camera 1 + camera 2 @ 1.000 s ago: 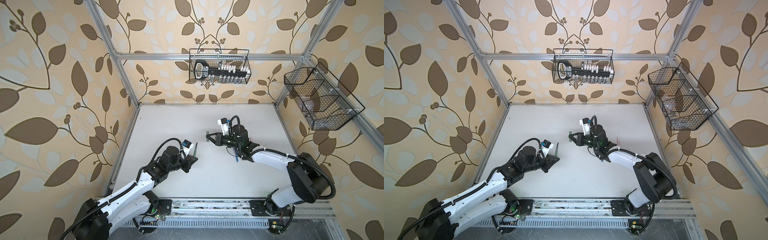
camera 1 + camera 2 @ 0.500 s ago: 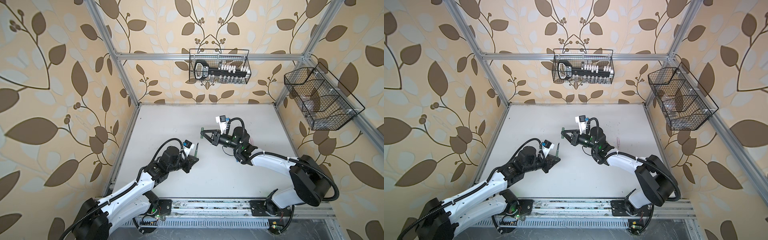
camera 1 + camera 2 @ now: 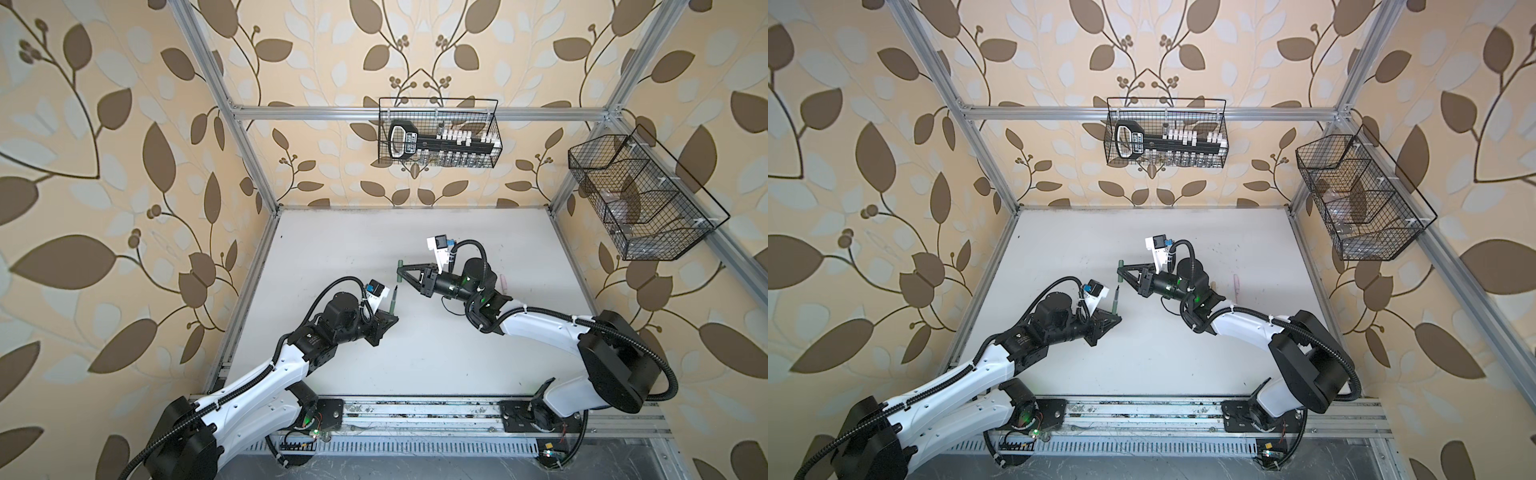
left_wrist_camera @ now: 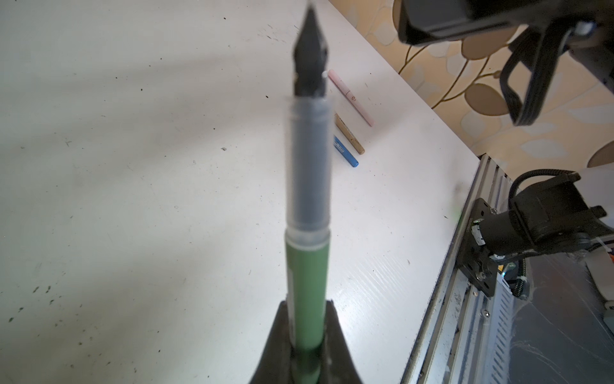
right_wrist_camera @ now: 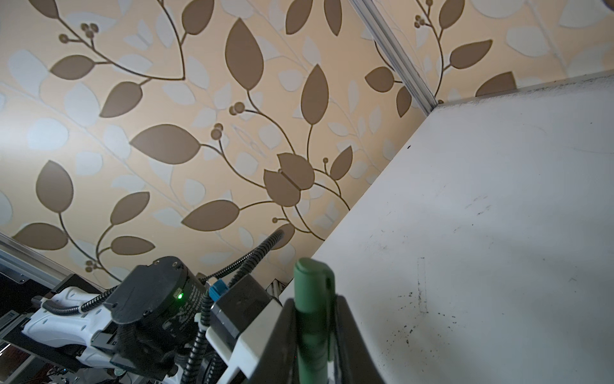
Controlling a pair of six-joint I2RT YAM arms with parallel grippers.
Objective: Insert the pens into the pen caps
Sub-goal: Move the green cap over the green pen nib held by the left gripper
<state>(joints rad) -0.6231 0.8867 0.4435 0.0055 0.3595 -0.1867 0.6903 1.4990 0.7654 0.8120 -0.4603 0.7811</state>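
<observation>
Mid-frame, right end effector (image 3: 400, 273), gripping a dark green plastic cap (image 3: 399, 263), has neared the slim green pen (image 3: 394, 299) clamped by left end effector (image 3: 392, 316); capping seems next.

- slim green plastic pen (image 4: 307, 266), dark nib: blurred, too close to the left wrist lens. Its base runs out of frame between the fingers of the left gripper (image 4: 307, 304).
- blue pen (image 4: 345, 154), tan pen (image 4: 349, 134): one end of each is hidden behind that barrel.
- rounded dark green plastic cap (image 5: 314, 282): lower end cut off in the right wrist view.
- pale pink pen (image 3: 504, 284), toward 3 o'clock on the white tabletop (image 3: 332, 249): a mere sliver in both top views.
- black wire basket (image 3: 438, 133), 12 o'clock: contents too small to tell.
</observation>
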